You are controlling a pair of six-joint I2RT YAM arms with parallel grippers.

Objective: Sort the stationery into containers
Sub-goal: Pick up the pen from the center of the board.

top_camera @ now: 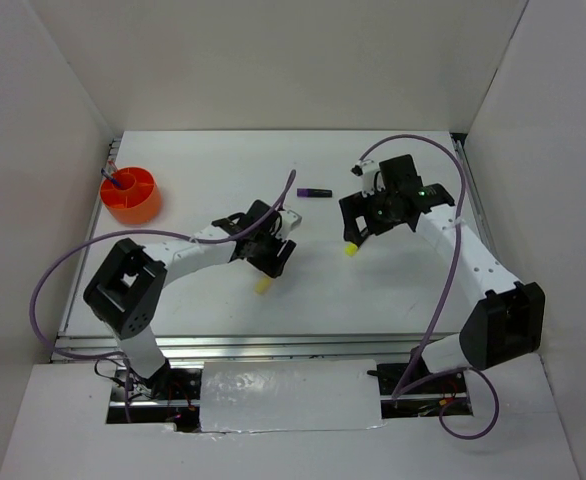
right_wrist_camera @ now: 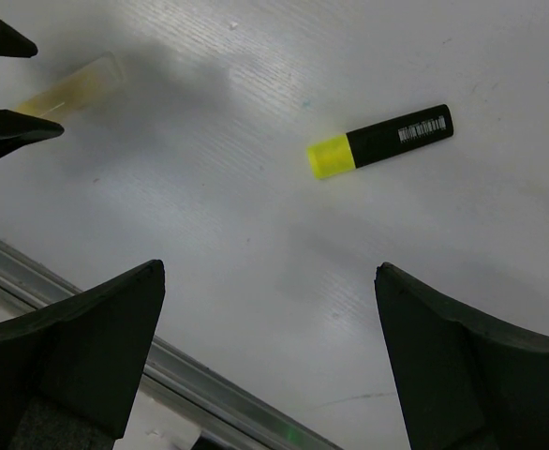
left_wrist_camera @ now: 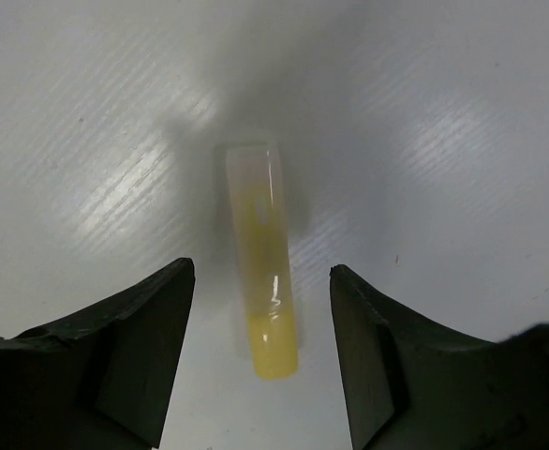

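Here, far left of both tools, the orange-red cup holds a pen. The left gripper, jaws spread, hovers over the pale yellow stick, which lies on the white table between its fingers, untouched. A purple marker lies beyond it. The right gripper, jaws wide and empty, hangs with the black-yellow highlighter ahead of its fingertips.

White tabletop, plain white panels boxing three sides, aluminium rail along near edge.
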